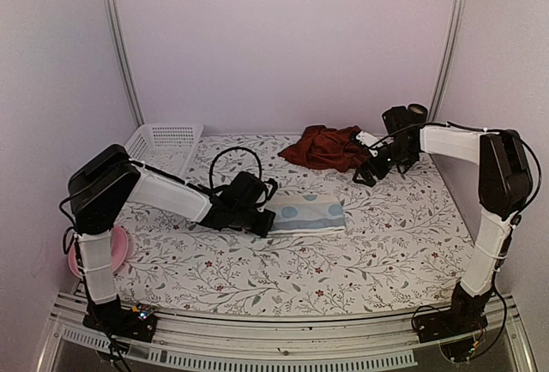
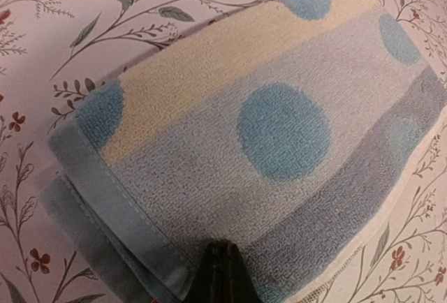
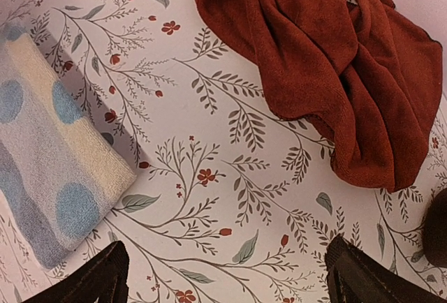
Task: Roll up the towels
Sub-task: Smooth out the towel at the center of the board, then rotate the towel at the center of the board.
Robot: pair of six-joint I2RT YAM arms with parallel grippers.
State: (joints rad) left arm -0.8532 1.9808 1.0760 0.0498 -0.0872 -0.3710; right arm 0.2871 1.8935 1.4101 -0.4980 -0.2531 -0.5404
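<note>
My left jaws are shut tight, the two fingertips [image 2: 221, 276] pressed together with no gap showing. They sit at the near hemmed edge of the pastel towel [image 1: 306, 213]. Whether a layer of cloth is caught between them I cannot tell, since the tips cover that spot. This towel lies folded flat near the middle of the counter [image 1: 386, 248], on its leaf-and-flower print. The towel is cream and pale blue-grey in bands, with round blue dots (no checks that I can make out from here). My left arm [image 1: 167, 194] reaches low across the counter to the towel's left end.

My right jaws stand wide open and hold nothing. Their fingertips [image 3: 94, 278] show at the two bottom corners of the wrist view, with bare printed counter between them. They hang above the counter just beside the maroon towel [image 1: 324, 147], not touching it. That towel is a crumpled heap at the far side of the counter, right of centre and well apart from the pastel one. My right arm [image 1: 450, 143] bends in from the right wall toward it.

A white basket [image 1: 165, 145] with slotted walls sits in the far left corner. A pink round thing [image 1: 117, 248] shows at the left edge, partly hidden behind my left arm.
</note>
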